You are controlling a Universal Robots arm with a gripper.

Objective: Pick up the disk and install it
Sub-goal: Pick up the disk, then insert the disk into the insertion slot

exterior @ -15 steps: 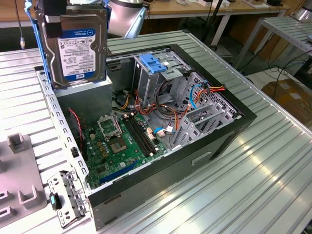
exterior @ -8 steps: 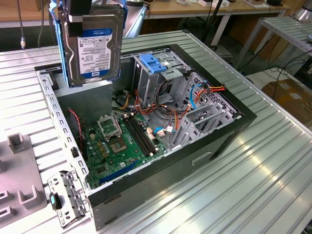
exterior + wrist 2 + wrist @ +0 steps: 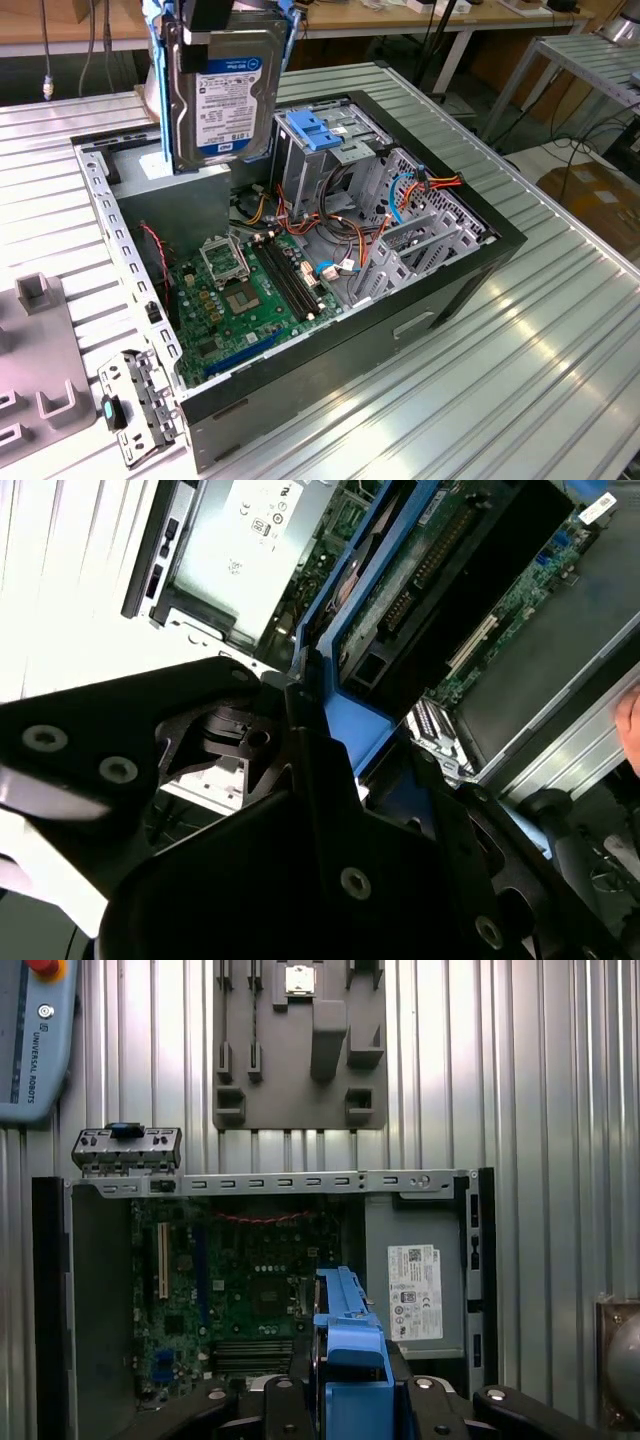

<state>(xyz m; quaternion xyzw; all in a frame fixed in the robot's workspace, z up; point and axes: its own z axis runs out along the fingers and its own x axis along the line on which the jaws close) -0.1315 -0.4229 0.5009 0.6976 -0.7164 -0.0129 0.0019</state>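
The disk [image 3: 222,95], a metal hard drive with a white-and-blue label in a blue plastic carrier, hangs upright above the back left part of the open computer case [image 3: 480,262]. My gripper [image 3: 214,16] grips it from above and is shut on it. In the first wrist view the carrier's blue edge [image 3: 346,1355] sticks out between the black fingers [image 3: 285,1410], with the case interior beyond it. In the second wrist view the disk's circuit-board side [image 3: 440,555] and blue frame run away from the gripper [image 3: 318,730].
Inside the case lie the green motherboard [image 3: 240,290], a metal drive bay topped by a light-blue bracket [image 3: 315,130], cables and a grey power supply [image 3: 415,1290]. A grey fixture plate [image 3: 300,1040], a small metal bracket [image 3: 135,405] and a pendant [image 3: 35,1040] lie on the ribbed table.
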